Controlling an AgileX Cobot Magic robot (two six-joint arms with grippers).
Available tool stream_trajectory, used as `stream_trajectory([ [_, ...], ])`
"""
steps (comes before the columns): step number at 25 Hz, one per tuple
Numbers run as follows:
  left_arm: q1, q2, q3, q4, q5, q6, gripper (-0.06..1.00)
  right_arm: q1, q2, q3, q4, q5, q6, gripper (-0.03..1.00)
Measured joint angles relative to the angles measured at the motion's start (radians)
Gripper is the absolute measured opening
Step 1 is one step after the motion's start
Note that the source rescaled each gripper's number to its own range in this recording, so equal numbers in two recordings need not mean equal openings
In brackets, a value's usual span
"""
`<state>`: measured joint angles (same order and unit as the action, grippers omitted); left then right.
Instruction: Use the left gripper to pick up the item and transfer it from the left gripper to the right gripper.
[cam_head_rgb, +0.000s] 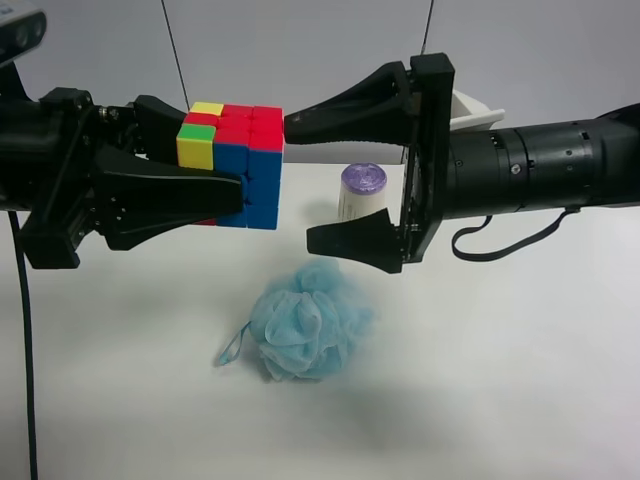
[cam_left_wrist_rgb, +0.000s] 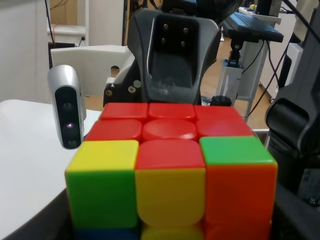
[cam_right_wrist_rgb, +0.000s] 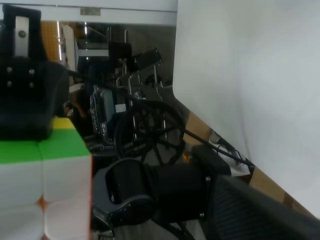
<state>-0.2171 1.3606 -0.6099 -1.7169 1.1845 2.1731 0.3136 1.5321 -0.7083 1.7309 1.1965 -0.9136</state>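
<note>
At the exterior high view's left we see the left gripper (cam_head_rgb: 212, 165), the one whose wrist view is filled by the cube (cam_head_rgb: 245, 165). Its fingers are clenched on the cube, one black finger across the face toward us and the other behind it. The cube hangs in the air, well above the white counter (cam_head_rgb: 500, 380), level with both arms. Its upper face shows a yellow square and red ones. The side toward us is mostly blue with a yellow square at its top left. In the left wrist view we see it close up, with red rows first, then yellow, red and green squares, and below them green, yellow and orange.

Just right of the cube is the right gripper (cam_head_rgb: 300, 182), its fingers released and spread wide. The upper tip sits right at the cube's top right edge, and we cannot tell whether it touches. The lower tip is below and to the right of the cube, apart from it. The cube is not between these fingers.

Below the gap between the two grippers, the light-blue pouf (cam_head_rgb: 305, 320) lies on the counter with its loop trailing left. Further back, a purple-topped roll (cam_head_rgb: 360, 192) stands upright, seen between the right gripper's spread fingers. The thick right arm reaches off to the right, with a cable (cam_head_rgb: 510, 240) looping under it.
</note>
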Motion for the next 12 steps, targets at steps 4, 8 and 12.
stream_trajectory([
  [4, 0.0, 0.0, 0.0, 0.0, 0.0, 0.002, 0.0, 0.004, -0.029, -0.001, 0.002, 0.0, 0.003, 1.0],
  [8, 0.0, 0.0, 0.0, 0.0, 0.0, 0.003, 0.0, 0.019, -0.033, -0.001, 0.003, 0.001, 0.003, 1.0],
  [12, 0.0, 0.0, 0.0, 0.0, 0.0, 0.003, 0.0, 0.046, -0.033, -0.045, 0.001, 0.001, 0.002, 1.0],
])
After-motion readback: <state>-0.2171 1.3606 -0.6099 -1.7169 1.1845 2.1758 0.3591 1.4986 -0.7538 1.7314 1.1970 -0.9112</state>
